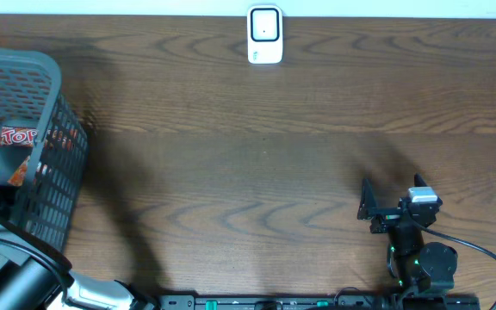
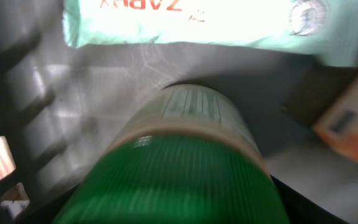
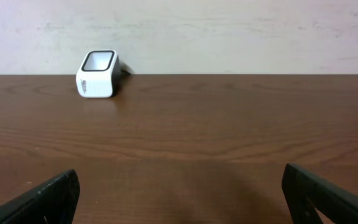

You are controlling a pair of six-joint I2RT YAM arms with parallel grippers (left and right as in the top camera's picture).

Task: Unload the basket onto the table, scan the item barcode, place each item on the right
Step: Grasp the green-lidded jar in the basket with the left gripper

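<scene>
Worktop (image 1: 257,155): dark brown wood, pale wall behind.

Scanner (image 1: 264,34): small white unit with a dark window, at the far edge near the middle, well apart from both arms.

Basket (image 1: 54,112): grey mesh, at the left edge of the worktop. From overhead we see a red snack packet (image 1: 15,138) inside it.

Left arm (image 1: 15,275): reaches up into the basket. Its tool is down among the goods, and we cannot tell how its jaws stand.

Left wrist view (blurred): a green canister (image 2: 179,180) with a pale band near its top fills the lower middle, close to the lens. This is the item nearest the tool, inside the basket. A pale green packet (image 2: 191,22) with red lettering lies beyond it, and an orange packet (image 2: 353,130) lies to the right.

Right tool (image 3: 179,205): spread wide, holding nothing, low over bare wood at the near right and facing the scanner. Its dark fingers (image 3: 42,199) sit at either lower corner of its own view.
</scene>
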